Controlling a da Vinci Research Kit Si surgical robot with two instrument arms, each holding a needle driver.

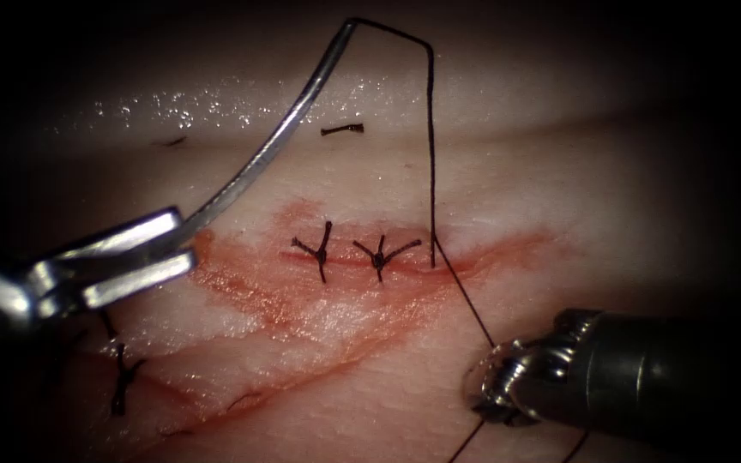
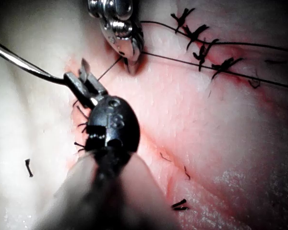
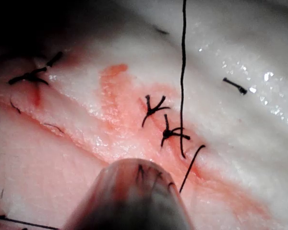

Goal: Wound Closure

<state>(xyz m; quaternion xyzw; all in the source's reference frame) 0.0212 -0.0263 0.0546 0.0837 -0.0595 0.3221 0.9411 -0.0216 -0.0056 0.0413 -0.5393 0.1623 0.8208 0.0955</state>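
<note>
Here the left gripper (image 1: 160,249) clamps the needle (image 1: 280,129) near its tip, curve rising up-right; right gripper (image 1: 495,386) unreadable.

taut thread (image 1: 430,154) crosses above cut (image 1: 405,267) | tissue (image 1: 628,214) right bare

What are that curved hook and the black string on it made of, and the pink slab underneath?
The needle, held near its tip end by the left tool clear of the tissue, looks like polished steel: bright and mirror-like. The thread, which the right tool holds, looks like matt black fibre, possibly braided. The tissue is pale, moist and glistening, with red fluid.
</note>
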